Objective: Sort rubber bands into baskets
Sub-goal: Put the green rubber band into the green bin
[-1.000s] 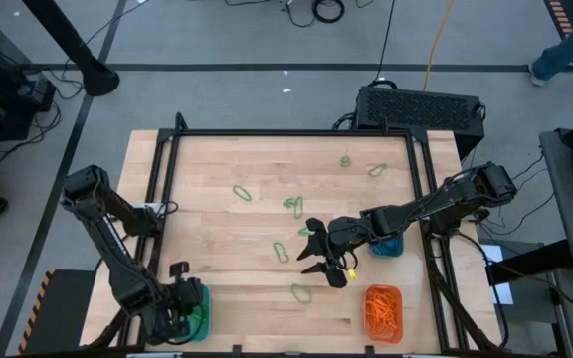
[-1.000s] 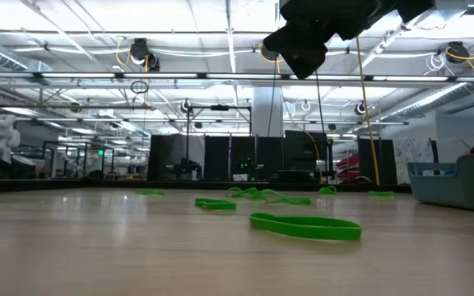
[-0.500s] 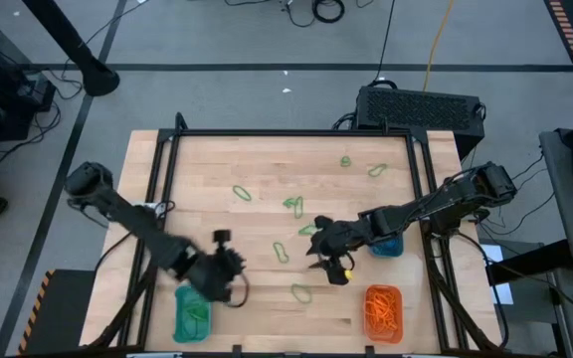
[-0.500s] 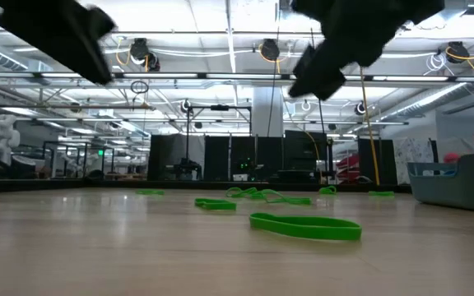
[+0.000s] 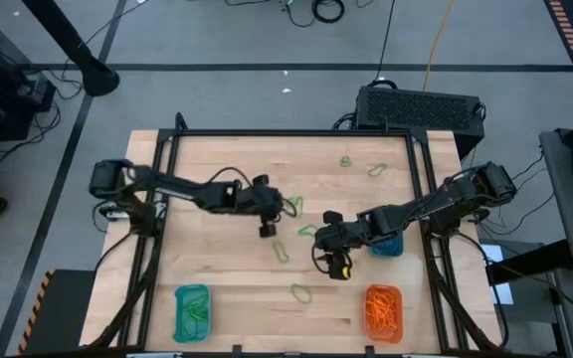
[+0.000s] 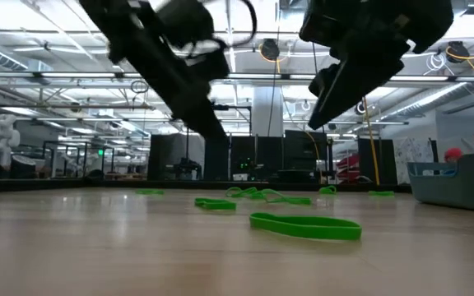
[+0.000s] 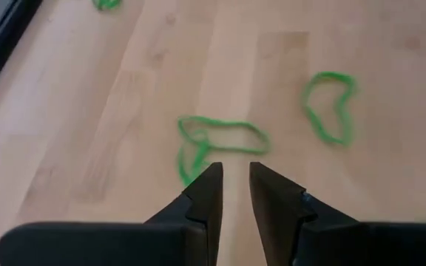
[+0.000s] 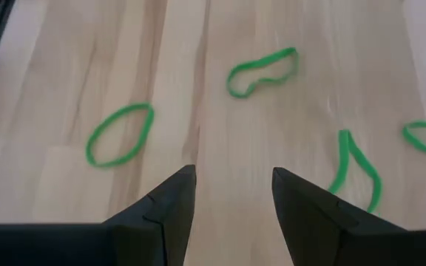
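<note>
**Desk:** Rubber bands, current stock and location?

**Operator:** Green rubber bands (image 5: 288, 206) lie loose on the wooden table (image 5: 217, 268). Item one: a tangled pair (image 7: 217, 140) just ahead of my left gripper's (image 7: 234, 188) tips. Item two: a single loop (image 7: 330, 106) farther out and off to one side of those jaws. Item three: a loop (image 8: 119, 134) ahead of my right gripper (image 8: 231, 188) on one side, a twisted one (image 8: 262, 71) farther ahead, a bent one (image 8: 357, 168) just beside the other fingertip.

**Desk:** Jaw state?

**Operator:** Left jaws stand a narrow slit apart, pinching nothing. Right jaws partly open, nothing between them. Both hang above the table, not touching it.

**Desk:** Baskets?

**Operator:** Teal basket (image 5: 191, 311) with green bands inside, well behind my left jaws at the table's near edge. Orange basket (image 5: 384, 308) full of orange bands, near the right gripper (image 5: 332, 257). A blue basket (image 5: 387, 244) sits partly under my right arm.
</note>
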### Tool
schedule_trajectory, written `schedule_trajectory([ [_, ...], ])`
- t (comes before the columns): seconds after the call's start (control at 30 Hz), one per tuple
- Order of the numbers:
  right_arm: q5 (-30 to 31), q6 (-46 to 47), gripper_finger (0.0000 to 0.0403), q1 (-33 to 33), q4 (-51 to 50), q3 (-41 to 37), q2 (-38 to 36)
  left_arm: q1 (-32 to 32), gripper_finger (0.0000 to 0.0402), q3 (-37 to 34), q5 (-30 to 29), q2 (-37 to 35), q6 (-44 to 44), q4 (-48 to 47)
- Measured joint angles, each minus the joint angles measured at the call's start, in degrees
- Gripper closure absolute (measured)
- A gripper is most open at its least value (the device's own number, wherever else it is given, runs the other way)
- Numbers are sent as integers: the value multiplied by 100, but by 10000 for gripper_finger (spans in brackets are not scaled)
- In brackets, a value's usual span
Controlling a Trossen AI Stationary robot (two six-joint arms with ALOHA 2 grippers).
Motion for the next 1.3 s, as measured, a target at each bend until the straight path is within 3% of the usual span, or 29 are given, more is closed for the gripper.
schedule_trajectory([
  [0.17, -1, -45, 232, 1, -294, 0, 0, 588, 324, 28, 651, 610, 298, 782],
  [0.33, 1, -192, 232, -2, -408, 0, 0, 957, 324, 95, 846, 939, 450, 896],
  [0.5, 3, -306, 232, -2, -401, 0, 0, 1083, 324, 104, 1641, 1120, 455, 1024],
  [0.93, 3, -348, 232, -11, -282, 0, 0, 1105, 327, 104, 1637, 1492, 426, 1006],
  [1.1, 3, -349, 232, -11, -267, 0, 0, 1090, 386, 104, 1635, 1454, 411, 980],
  [1.3, 3, -350, 232, -11, -267, 0, 0, 921, 396, 95, 1598, 1003, 407, 843],
])
